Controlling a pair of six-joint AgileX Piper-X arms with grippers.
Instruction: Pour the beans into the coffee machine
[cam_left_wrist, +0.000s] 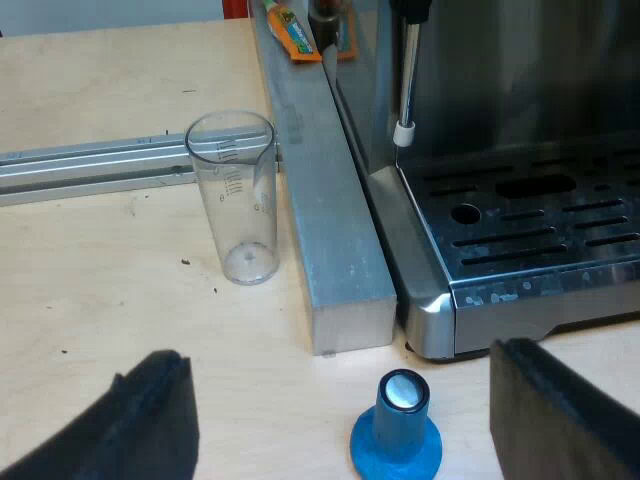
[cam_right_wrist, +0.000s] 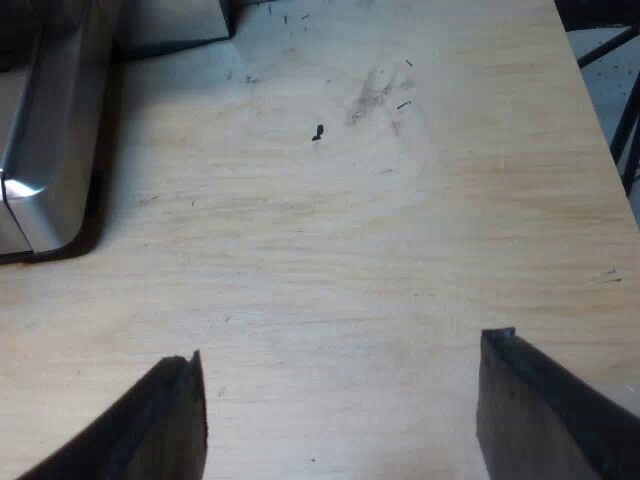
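Your left end effector (cam_left_wrist: 335, 365) is hanging spread wide over the blue tamper (cam_left_wrist: 398, 435). The measuring glass (cam_left_wrist: 240, 200) is standing upright and empty on the desk (cam_left_wrist: 100, 300), near the espresso machine (cam_left_wrist: 520, 230). Your right end effector (cam_right_wrist: 342, 352) is hanging spread wide too.

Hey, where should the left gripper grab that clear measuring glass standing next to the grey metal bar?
Probably take the clear measuring glass across its straight round wall at about mid-height. It stands upright with its mouth up, so a level grasp from the side suits it. Come in over the bare wooden table, since the grey metal bar stands close on its other side. The left gripper is open wide.
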